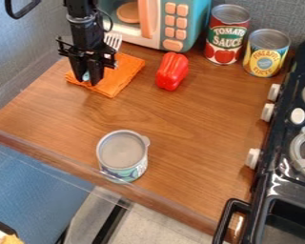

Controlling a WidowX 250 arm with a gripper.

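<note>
The tool (87,80) is low over the cloth at upper left; how far it is open, and whether it grips the pale blue piece (86,76) at its tip, cannot be told. Bench (193,119): wooden. Stove (262,188): right side. Microwave (154,26): at the back. Orange cloth (126,66): beneath the tool, fork (114,41) at its rear edge. Red pepper (172,71): right of the cloth. Judgement: work is at the grasping stage; the next move calls for confirming the grip, without dragging the cloth.
</note>
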